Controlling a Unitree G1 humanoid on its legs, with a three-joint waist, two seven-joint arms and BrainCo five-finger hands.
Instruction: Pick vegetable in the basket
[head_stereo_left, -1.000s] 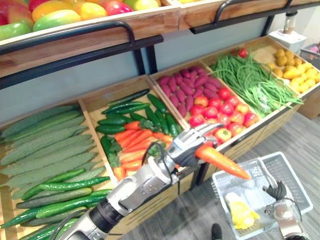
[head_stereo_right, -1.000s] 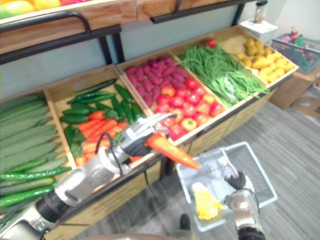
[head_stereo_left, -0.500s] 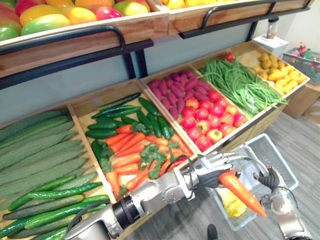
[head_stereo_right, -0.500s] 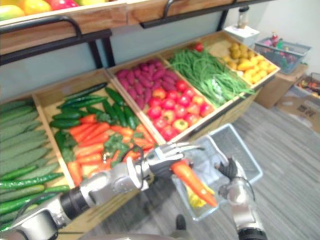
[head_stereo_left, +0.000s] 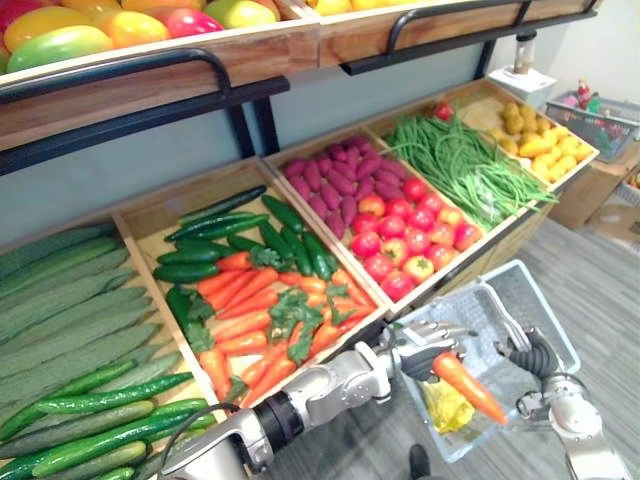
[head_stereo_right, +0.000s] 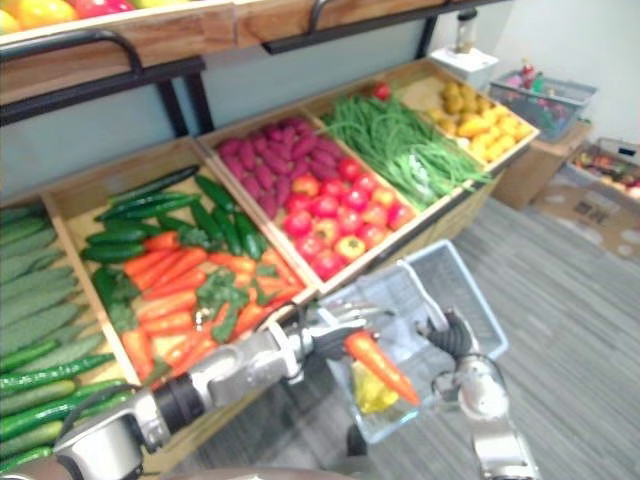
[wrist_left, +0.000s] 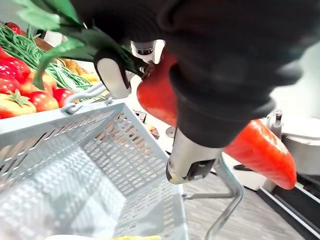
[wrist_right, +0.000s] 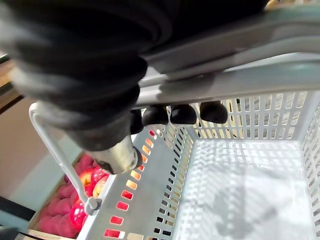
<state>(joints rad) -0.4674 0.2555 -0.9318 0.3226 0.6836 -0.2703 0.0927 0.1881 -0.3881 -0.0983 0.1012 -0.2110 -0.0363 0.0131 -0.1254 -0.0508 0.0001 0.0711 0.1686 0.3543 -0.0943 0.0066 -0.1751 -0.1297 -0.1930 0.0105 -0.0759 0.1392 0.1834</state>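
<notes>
Placement stage, seemingly: clenching the handle of the pale grey slotted plastic basket in the right hand; grasping the tapered orange carrot in the left hand, hovering over the basket's yellow vegetable; not yet letting go. Beyond, wooden produce crates.

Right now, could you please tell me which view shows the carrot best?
The left eye view: the whole carrot shows, held by the left hand over the basket. The right eye view gives much the same. The left wrist view has it close, partly behind the hand's cover.
</notes>
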